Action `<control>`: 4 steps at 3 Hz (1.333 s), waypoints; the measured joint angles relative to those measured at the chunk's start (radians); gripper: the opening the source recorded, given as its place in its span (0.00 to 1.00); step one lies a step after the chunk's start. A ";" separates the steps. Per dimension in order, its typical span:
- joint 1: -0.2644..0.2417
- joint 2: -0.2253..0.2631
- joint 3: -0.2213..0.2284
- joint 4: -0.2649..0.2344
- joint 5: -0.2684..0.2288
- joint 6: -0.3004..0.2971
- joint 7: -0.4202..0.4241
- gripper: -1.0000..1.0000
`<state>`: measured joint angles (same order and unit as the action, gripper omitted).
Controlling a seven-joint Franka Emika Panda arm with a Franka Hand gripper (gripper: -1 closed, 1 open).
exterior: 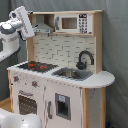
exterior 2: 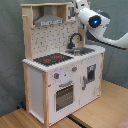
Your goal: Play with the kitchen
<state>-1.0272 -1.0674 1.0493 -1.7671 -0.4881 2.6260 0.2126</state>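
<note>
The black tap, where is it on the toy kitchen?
In the first exterior view the curved black tap stands behind the grey sink, toward the first exterior view's right, with the red-ringed black hob on the sink's other side.

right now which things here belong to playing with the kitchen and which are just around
Part of the job:
- kitchen
- hob
- faucet
- sink
- oven door
- microwave

Just around:
- grey curtain
- wooden floor
</note>
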 joint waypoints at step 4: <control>0.205 -0.228 0.208 -0.068 -0.005 -0.089 -0.139 1.00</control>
<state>-0.8222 -1.2950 1.2572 -1.8353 -0.4928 2.5374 0.0736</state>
